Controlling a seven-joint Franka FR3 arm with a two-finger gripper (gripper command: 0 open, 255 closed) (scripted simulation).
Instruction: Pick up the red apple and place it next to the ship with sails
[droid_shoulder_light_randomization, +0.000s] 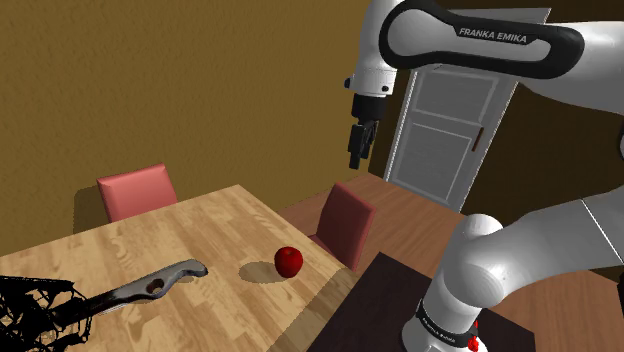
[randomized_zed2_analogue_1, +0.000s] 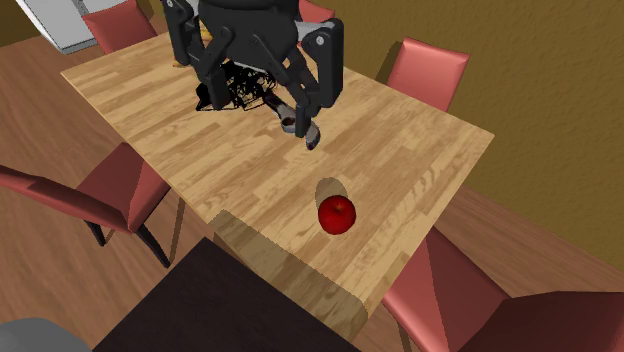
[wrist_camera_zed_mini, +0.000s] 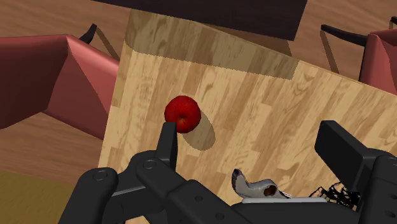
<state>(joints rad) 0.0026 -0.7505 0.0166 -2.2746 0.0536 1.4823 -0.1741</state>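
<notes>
The red apple (droid_shoulder_light_randomization: 288, 260) (randomized_zed2_analogue_1: 337, 213) (wrist_camera_zed_mini: 182, 114) rests on the wooden table (droid_shoulder_light_randomization: 120, 255) (randomized_zed2_analogue_1: 420, 150) (wrist_camera_zed_mini: 254, 89), near the corner closest to the stand. Farther along the table lies the ship (droid_shoulder_light_randomization: 150, 283) (randomized_zed2_analogue_1: 245, 90) (wrist_camera_zed_mini: 256, 188), a grey hull with black wiry rigging. My black gripper (droid_shoulder_light_randomization: 358, 145) (randomized_zed2_analogue_1: 262, 100) (wrist_camera_zed_mini: 254, 149) hangs high above the table, open and holding nothing. In the wrist view the apple sits just beyond one fingertip (wrist_camera_zed_mini: 168, 137), well below it, and the ship's grey end lies between the fingers.
Red chairs (droid_shoulder_light_randomization: 137, 190) (droid_shoulder_light_randomization: 345, 225) (randomized_zed2_analogue_1: 430, 70) (randomized_zed2_analogue_1: 100, 195) (randomized_zed2_analogue_1: 470, 300) stand around the table. The dark stand top (droid_shoulder_light_randomization: 385, 300) (randomized_zed2_analogue_1: 200, 310) adjoins the table's near corner. A white door (droid_shoulder_light_randomization: 450, 130) is behind the arm.
</notes>
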